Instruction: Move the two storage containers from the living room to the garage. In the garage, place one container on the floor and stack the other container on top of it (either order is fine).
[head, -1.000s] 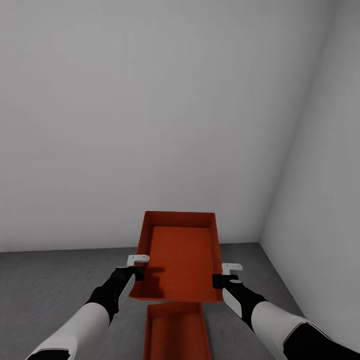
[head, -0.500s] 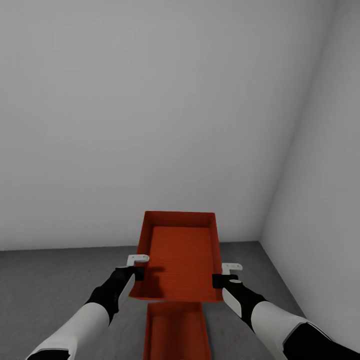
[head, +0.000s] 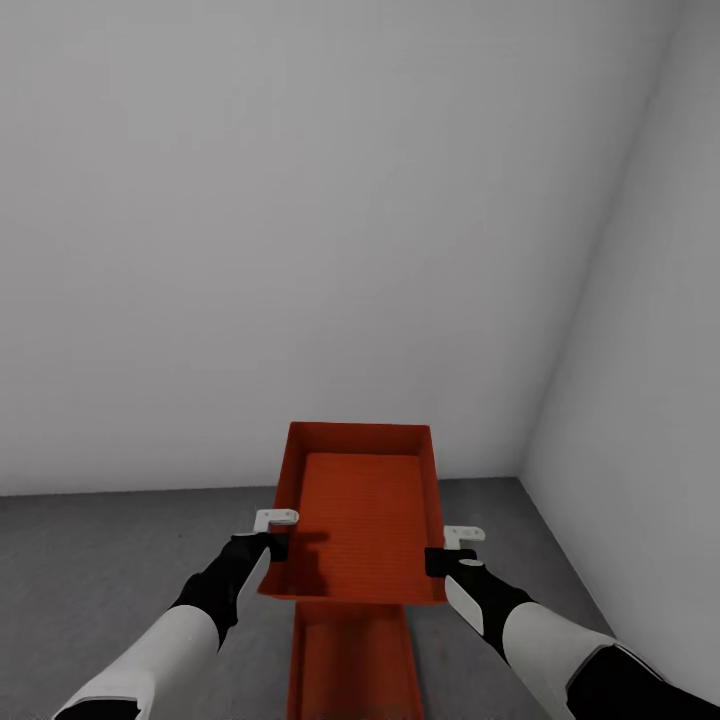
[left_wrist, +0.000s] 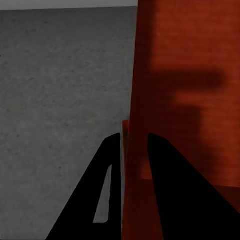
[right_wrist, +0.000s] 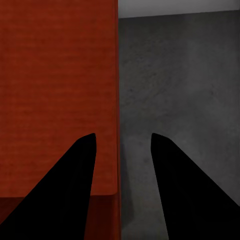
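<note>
Above and a bit beyond the lower container (head: 350, 665) in the head view: the upper container (head: 360, 515), up off the grey floor (head: 100, 560). Long axis pointing straight away from the robot, lined up with the lower container's. Left claw (head: 272, 530) on one long wall, right claw (head: 455, 545) on the other, both equally near and both at the end closest to the lower container.

Left wrist view next: left claw (left_wrist: 134, 136) astride the wall of the upper container (left_wrist: 185, 75), looks pinched tight on it.

Right wrist view: right claw (right_wrist: 122, 135) astride the opposite wall of the upper container (right_wrist: 55, 75), but jaws spread wide with floor (right_wrist: 180, 75) in the gap, so not really gripping.

Just guessing: needs pulling back toward the robot and then down onto the lower container, no twisting required.
</note>
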